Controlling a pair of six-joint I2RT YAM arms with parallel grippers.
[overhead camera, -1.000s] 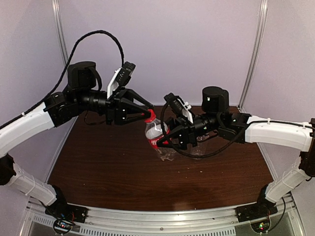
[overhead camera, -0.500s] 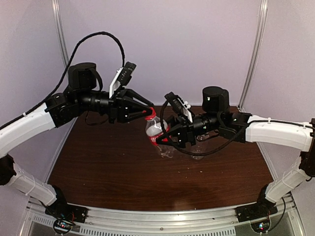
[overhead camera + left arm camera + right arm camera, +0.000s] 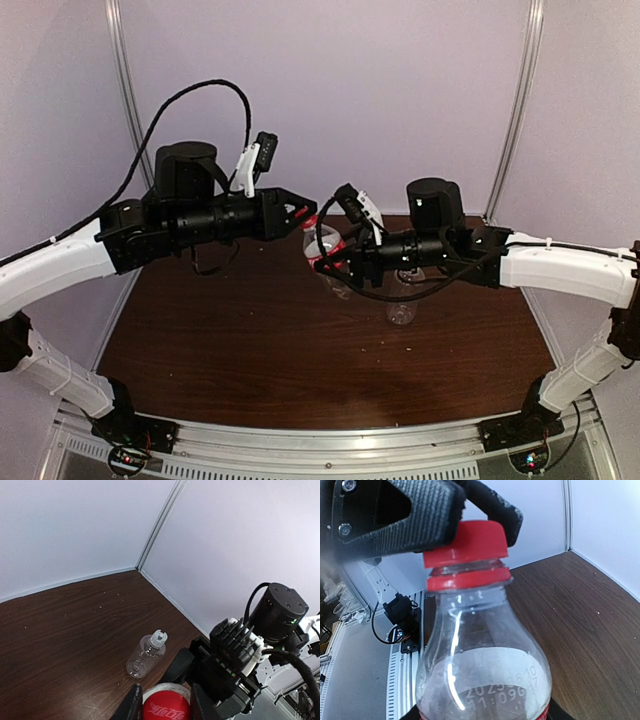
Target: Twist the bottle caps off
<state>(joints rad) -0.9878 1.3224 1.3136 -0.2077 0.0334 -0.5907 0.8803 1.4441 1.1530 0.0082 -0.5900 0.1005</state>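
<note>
My left gripper [image 3: 305, 215] is shut on the bright red cap [image 3: 166, 706], with a finger [image 3: 131, 706] on each side of it. The cap [image 3: 467, 542] sits on a bottle [image 3: 322, 250] that has a red label. My right gripper [image 3: 337, 266] is shut on that bottle's body [image 3: 480, 655] and holds it tilted above the table. The unlabelled bottle [image 3: 402, 303] stands on the table under my right arm. Its white cap [image 3: 159, 636] shows in the left wrist view.
The brown table [image 3: 220, 330] is bounded by pale walls with metal corner posts [image 3: 515, 110]. A metal rail [image 3: 330, 440] with the arm bases runs along the near edge. Small crumbs lie on the wood near the unlabelled bottle.
Both grippers have moved the red-label bottle lower and slightly toward the back. My left wrist has turned on the red cap. The unlabelled bottle now shows below my right arm.
</note>
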